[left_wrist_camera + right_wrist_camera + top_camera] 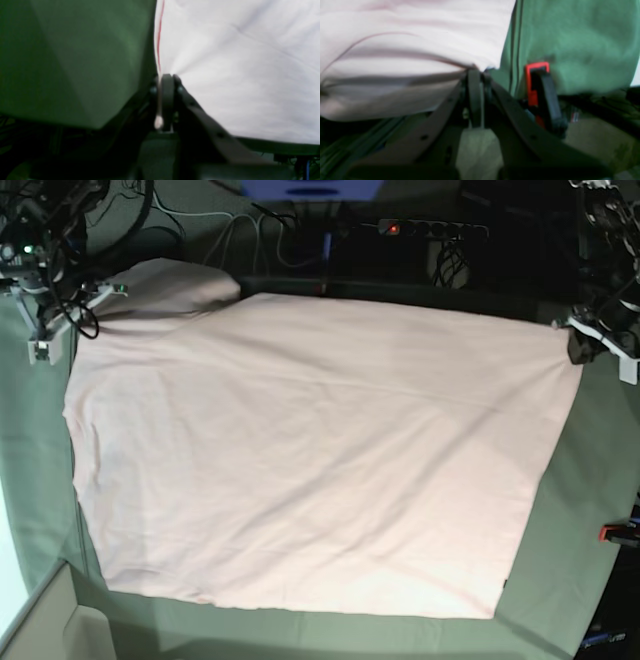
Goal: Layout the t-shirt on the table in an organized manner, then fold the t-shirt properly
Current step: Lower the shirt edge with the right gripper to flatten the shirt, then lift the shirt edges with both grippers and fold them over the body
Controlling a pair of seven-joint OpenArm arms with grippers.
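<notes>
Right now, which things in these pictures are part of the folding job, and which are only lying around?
Part of the job:
- t-shirt, spread flat
- table
- left pincer, shut on the t-shirt
- right pincer, shut on the t-shirt

Only lying around:
- red clamp at the table edge
- power strip and cables behind the table

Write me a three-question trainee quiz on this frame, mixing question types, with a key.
1. True or false: the t-shirt lies spread with its printed lettering facing up.
2. What does the left gripper hold? A) a red clamp B) a corner of the t-shirt C) nothing
3. Fill in: the right gripper is ___ on the shirt's edge, near the far side of the table.

Key: 1 false, no lettering shows on the upper side; 2 B; 3 shut.
</notes>
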